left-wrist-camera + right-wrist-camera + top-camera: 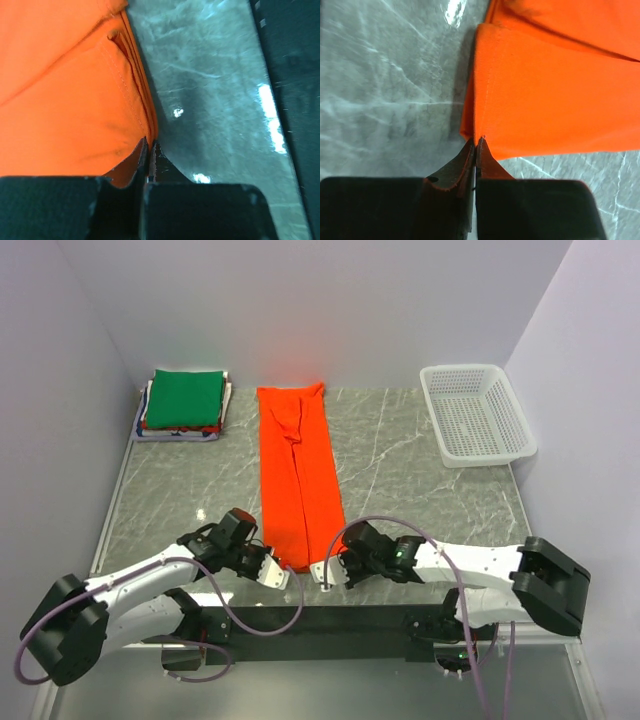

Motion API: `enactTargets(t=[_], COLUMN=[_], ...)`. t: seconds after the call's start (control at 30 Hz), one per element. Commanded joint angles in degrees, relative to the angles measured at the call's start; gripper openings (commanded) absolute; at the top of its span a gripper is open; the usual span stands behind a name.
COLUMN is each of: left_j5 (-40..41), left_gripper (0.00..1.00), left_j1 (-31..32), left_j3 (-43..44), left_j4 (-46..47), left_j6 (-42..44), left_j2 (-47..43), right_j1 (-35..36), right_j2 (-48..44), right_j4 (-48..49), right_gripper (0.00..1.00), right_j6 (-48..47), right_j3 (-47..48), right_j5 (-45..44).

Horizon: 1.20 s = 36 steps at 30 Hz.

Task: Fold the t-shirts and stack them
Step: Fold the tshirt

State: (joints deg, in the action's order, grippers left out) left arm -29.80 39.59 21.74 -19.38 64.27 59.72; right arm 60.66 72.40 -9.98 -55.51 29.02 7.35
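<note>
Orange t-shirt point(298, 480): folded into a long narrow strip on the bench point(420, 500), stretching away from both pincers. Left pincer point(276, 577) clamped on its near left corner; right pincer point(322, 575) clamped on its near right corner. Green t-shirt point(184, 397) tops a folded stack point(180, 430) well beyond the left pincer; white lattice basket point(476, 415) well beyond the right.

Top external looks down from high behind, covering the whole worktop point(410, 480). Both wrist views sit close, sharing the orange t-shirt point(298, 475) near hem.

Quick count: one orange t-shirt point(298, 475), one stack of folded shirts point(183, 405) (layers too tight to count), one white lattice basket point(478, 415), two claws: left claw point(283, 580), right claw point(322, 576).
</note>
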Motion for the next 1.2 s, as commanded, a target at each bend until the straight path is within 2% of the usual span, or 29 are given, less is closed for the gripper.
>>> enactTargets(t=[0.0,0.17,0.3,0.43,0.63,0.87,1.0,1.17], left_j5=[-4.30,-6.67,-2.64,-5.08,-8.52,-11.94,-13.35,-15.46], left_gripper=[0.01,0.01,0.01,0.01,0.01,0.01,0.01,0.01], left_j1=[0.75,2.94,3.03,-5.29,-12.77,-19.11,-22.45,-25.53], left_j3=[3.49,4.10,4.98,6.73,12.09,17.46,18.78,22.47], left_j4=[-7.59,-12.44,-9.11,-8.84,-5.85,-2.16,3.28,6.72], left_j6=[0.32,-0.37,-6.52,0.06,4.54,9.82,13.68,17.72], left_j2=[-3.90,-11.28,-11.74,-7.88,-0.76,9.34,13.04,20.15], right_j1=[1.03,3.49,3.06,-1.15,-9.33,-16.18,-19.70,-22.87], right_j2=[-4.80,-10.00,-10.35,-9.04,-1.93,6.51,12.57,19.87], right_j4=[-8.82,-14.71,-13.67,-9.11,-8.74,-8.04,-5.76,-5.31], right_gripper=[0.00,0.00,0.00,0.00,0.00,0.00,0.00,0.00], right_j6=[4.26,5.32,4.27,-2.48,-9.08,-15.85,-19.98,-22.27], right_j3=[4.29,6.31,5.71,3.59,10.70,19.58,23.45,32.49], right_j5=[2.66,3.72,1.62,0.56,2.40,4.51,5.47,6.62])
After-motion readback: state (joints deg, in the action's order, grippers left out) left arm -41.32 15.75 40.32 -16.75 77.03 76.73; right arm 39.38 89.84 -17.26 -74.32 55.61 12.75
